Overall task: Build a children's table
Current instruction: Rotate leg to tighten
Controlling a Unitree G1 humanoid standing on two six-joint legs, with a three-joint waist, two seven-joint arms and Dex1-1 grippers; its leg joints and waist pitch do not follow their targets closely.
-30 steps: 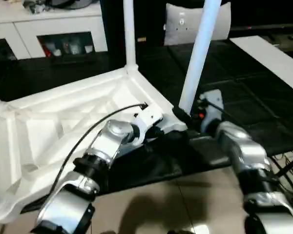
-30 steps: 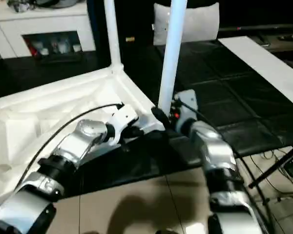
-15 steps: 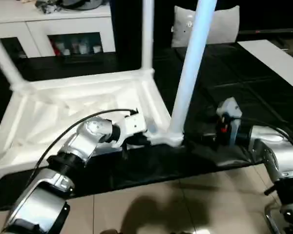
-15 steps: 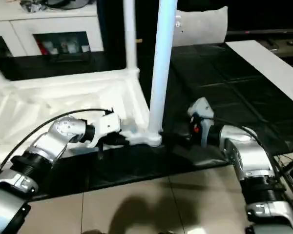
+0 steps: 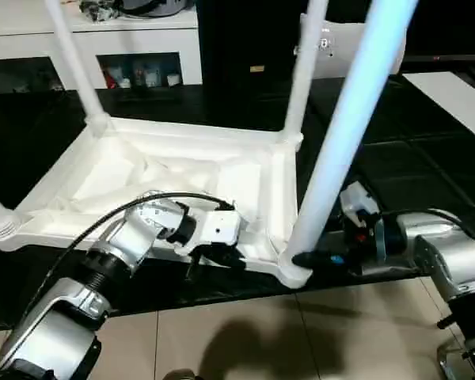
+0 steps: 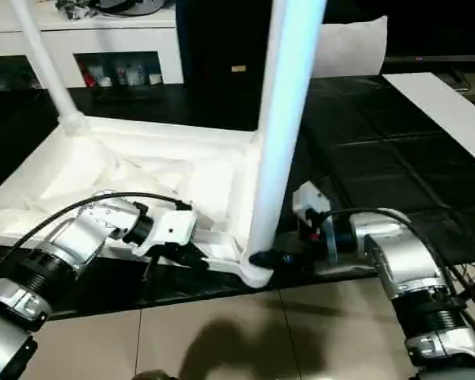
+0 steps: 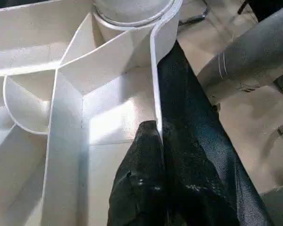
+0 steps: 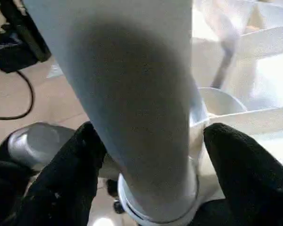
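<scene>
We find the all-white plastic children's table (image 5: 182, 178) lying upside down on a dark mat, its ribbed underside facing up and tapered tubular legs standing in the corner sockets. Starting at the left, one leg (image 5: 71, 59) rises from the far corner, and the socket at the left edge (image 5: 0, 229) also carries a leg, though little of it shows. Our left gripper (image 7: 153, 141) is pinched tight on the thin white side wall of the top, one black finger either side of it. That wall looks stiff but thin (a moulded shell, probably light, and likely to flex if pulled hard), so the ribbed rim near a socket seems the soundest hold. Further right, a second far leg (image 5: 301, 67) stands, then the nearest leg (image 5: 344, 150). Our right gripper (image 8: 148, 155) straddles its base with fingers spread, one each side. The smooth tube may slip; low, by the socket, seems best.
</scene>
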